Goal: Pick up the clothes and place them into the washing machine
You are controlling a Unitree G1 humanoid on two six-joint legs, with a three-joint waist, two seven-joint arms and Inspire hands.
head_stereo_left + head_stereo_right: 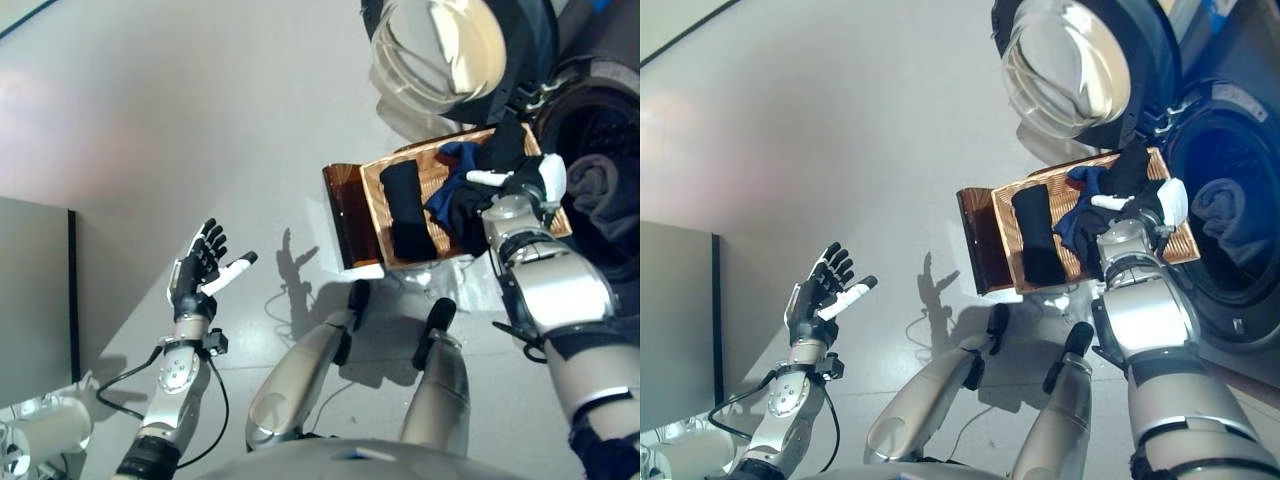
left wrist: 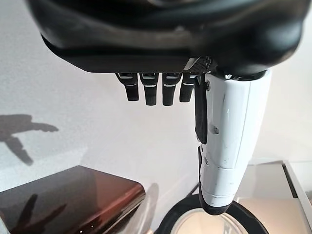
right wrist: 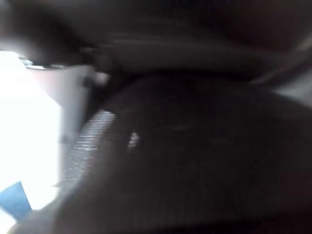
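1. The dark clothes, a black and navy bundle (image 1: 470,195), lay in a heap at the drum end of the ribbed brown wooden tray (image 1: 385,175); a folded black garment (image 1: 408,210) lay apart across the tray's other end.
2. The right hand (image 1: 525,180) was down in the bundle, white thumb showing. Its fingers were buried in cloth, so I could not tell the grip; its wrist view showed mostly a dark blur.
3. The washing machine drum (image 1: 1230,215) stood open just beside the tray, grey cloth already inside, its round glass door (image 1: 1070,65) swung clear, likely to keep the transfer short.
4. The left hand (image 1: 205,262) hung idle over bare floor, fingers spread, holding nothing.
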